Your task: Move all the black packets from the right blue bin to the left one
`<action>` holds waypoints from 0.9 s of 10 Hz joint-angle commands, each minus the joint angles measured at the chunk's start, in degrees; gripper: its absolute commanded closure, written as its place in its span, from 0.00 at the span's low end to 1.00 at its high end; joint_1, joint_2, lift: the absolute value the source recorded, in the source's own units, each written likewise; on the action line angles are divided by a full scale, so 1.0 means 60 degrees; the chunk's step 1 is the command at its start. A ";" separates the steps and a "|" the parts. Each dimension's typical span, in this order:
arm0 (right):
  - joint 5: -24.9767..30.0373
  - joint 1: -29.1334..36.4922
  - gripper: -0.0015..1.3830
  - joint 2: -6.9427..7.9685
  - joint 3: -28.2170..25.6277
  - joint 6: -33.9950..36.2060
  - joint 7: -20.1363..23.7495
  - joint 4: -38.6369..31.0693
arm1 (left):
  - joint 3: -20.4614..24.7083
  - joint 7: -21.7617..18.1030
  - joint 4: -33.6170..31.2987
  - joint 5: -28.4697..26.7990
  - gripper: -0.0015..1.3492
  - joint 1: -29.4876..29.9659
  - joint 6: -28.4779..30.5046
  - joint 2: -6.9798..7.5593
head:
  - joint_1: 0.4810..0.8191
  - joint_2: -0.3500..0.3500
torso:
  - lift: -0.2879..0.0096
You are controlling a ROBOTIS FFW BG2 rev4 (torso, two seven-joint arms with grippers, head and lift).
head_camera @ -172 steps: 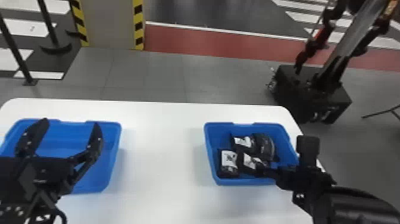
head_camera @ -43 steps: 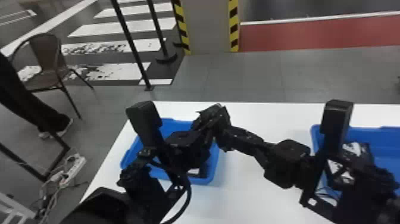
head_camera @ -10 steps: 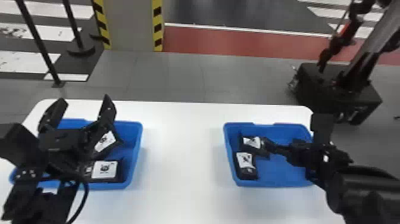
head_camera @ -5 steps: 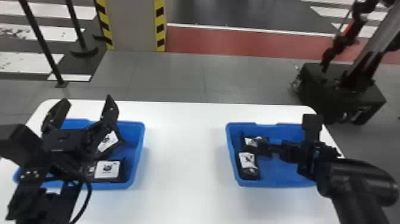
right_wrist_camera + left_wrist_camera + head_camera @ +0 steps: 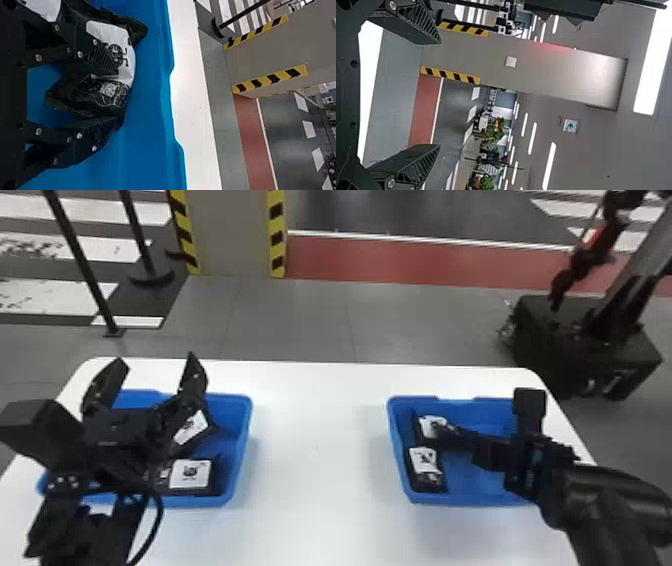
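Note:
My left gripper (image 5: pixel 156 360) is parked above the left blue bin (image 5: pixel 245 430), spread wide with nothing held; in the left wrist view the same gripper (image 5: pixel 439 94) faces the room. At least two black packets with white labels, one tilted (image 5: pixel 192 427) and one nearer (image 5: pixel 190 474), lie there. My right gripper (image 5: pixel 442 432) reaches into the right blue bin (image 5: pixel 397 440) at the far packet (image 5: pixel 429 425); a nearer packet (image 5: pixel 425 465) lies beside it. In the right wrist view the right gripper (image 5: pixel 118 97) is parted, with part of a packet (image 5: pixel 115 47) between its fingers.
Both bins stand on a white table (image 5: pixel 320 470), with bare tabletop between them. The right bin's side wall (image 5: pixel 168 99) is close to the right gripper. A black wheeled base (image 5: pixel 585 345) stands on the floor past the table's right corner.
The left bin held no visible packet at first and now holds some; the right bin's pile has shrunk. The right gripper has come back from over the left bin and lowered onto the far packet.

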 commanded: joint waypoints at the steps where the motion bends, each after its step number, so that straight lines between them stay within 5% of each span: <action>1: -0.0589 0.0804 0.87 0.0008 0.0009 0.0412 0.0003 -0.1271 | -0.0009 0.0000 0.0007 0.0009 0.07 -0.0019 -0.0002 -0.0013 | 0.63 0.41 | 0.60; 6: -0.1307 0.4483 0.87 0.0140 -0.0122 0.1350 -0.0539 -0.7552 | -0.0009 0.0000 -0.0040 0.0390 0.07 0.0098 -0.1150 -0.0101 | 0.63 0.48 | 0.60; 9: -0.0428 0.5421 0.87 0.0462 -0.0137 0.0600 -0.1418 -1.0365 | -0.0067 0.0000 0.0007 0.0522 0.07 0.0051 -0.1291 -0.0145 | 0.63 0.50 | 0.60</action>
